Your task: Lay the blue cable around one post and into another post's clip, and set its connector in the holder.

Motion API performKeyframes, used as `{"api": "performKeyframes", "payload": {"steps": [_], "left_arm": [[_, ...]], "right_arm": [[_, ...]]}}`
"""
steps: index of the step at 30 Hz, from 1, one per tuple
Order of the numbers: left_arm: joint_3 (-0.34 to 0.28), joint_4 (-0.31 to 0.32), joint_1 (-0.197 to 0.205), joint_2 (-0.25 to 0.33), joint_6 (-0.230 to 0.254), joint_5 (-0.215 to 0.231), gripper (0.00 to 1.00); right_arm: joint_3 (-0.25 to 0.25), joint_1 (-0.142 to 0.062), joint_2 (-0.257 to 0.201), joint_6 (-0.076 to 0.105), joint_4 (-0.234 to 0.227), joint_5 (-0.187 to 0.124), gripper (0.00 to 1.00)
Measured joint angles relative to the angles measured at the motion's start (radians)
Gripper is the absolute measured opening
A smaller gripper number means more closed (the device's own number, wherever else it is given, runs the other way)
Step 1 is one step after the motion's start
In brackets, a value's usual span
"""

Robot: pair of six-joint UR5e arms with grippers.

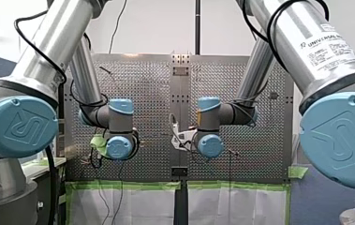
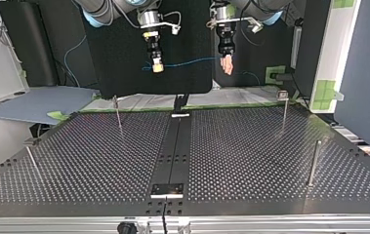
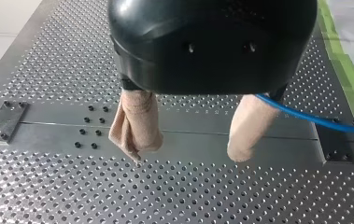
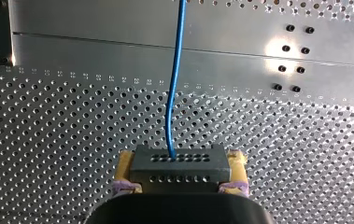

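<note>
Right claw (image 4: 180, 161) clamped tight on the connector (image 4: 179, 171), cable (image 4: 174, 93) leading off it; left claw (image 3: 187, 151) wide open, gripping nothing, cable just beside it

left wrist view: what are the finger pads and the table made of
Pads: beige and matte, probably a cloth or tape wrap, judging by the wrinkles and folds. Table: likely metal with a silvery brushed finish, given the glare and the drilled holes.
</note>
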Motion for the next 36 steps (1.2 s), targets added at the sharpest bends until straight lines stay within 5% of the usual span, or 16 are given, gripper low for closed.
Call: {"api": "performKeyframes", "payload": {"steps": [8,17,25,36], "left_arm": [[0.001,0.000,0.004,0.000,-0.004,0.001,1.00],[0.002,0.000,0.005,0.000,-0.006,0.002,1.00],[0.002,0.000,0.005,0.000,-0.006,0.002,1.00],[-0.045,-0.047,-0.019,-0.012,-0.052,0.038,1.00]], "right_arm": [[-0.004,0.004,0.004,0.001,0.007,0.002,0.00],[-0.022,0.052,0.071,0.003,0.088,0.005,0.00],[-0.023,0.055,0.079,0.003,0.155,0.005,0.00],[-0.023,0.055,0.080,0.003,0.166,0.005,0.00]]}}
